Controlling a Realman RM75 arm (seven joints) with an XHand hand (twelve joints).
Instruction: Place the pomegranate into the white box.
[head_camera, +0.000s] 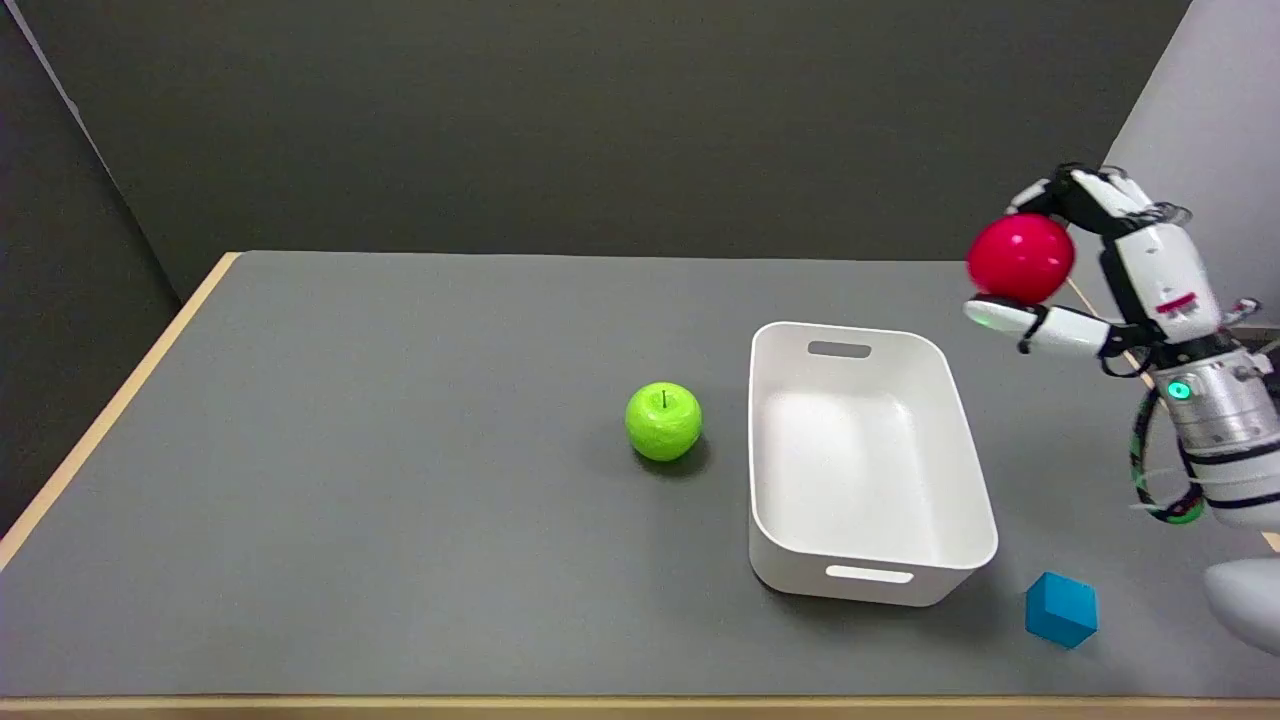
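With the pomegranate (1020, 257) clamped between my right hand's (1120, 270) fingers (1040, 322) above and below, it hangs off the desk (400, 480). White box (975, 545) lies down-left of the fingers, open, long axis running near-to-far; I judge a leftward carry comes next.

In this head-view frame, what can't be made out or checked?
- Pomegranate: its right side, hidden by the right hand that grips it.
- White box: inner face of its near wall, hidden by its rim.
- Right arm: cut off by the right edge.
- Blue cube: its far faces turned away.
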